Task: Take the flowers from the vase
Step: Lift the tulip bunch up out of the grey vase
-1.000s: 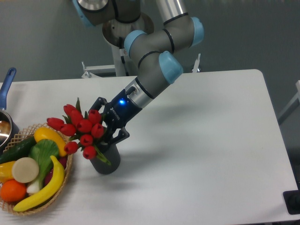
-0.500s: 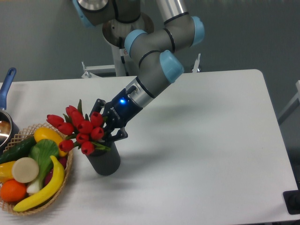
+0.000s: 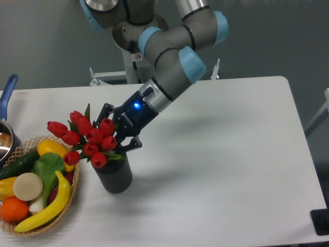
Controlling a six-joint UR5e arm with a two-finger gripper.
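Nearest the camera, a white worktop (image 3: pixel 221 170) with rounded corners fills the scene, set before a plain grey wall. At its front left edge sits one woven basket (image 3: pixel 72 198) of play food: one banana (image 3: pixel 51 208), one orange (image 3: pixel 14 209), a yellow pepper (image 3: pixel 54 151), a cucumber (image 3: pixel 18 164), a leafy green piece and a pale round slice. Just right of the basket stands one vase (image 3: pixel 115 177), a short dark cylinder, upright on the worktop. Directly above its mouth hangs one bunch of flowers (image 3: pixel 87 141), about ten red tulip buds with green leaves, tilted left so the buds lean out over the basket's rim; whether the stems are clear of the vase cannot be told. One gripper (image 3: pixel 119 138), a blue light glowing on its body, reaches in from the upper right, its dark fingers (image 3: pixel 132 145) pinching the bunch high on the stems, just below the buds. One grey arm (image 3: pixel 172 62) with blue joint caps slopes up behind it. At the far left edge, a pot with a blue handle (image 3: pixel 6 92) is partly cut off. Beyond the worktop's back edge a metal frame (image 3: pixel 110 77) shows.
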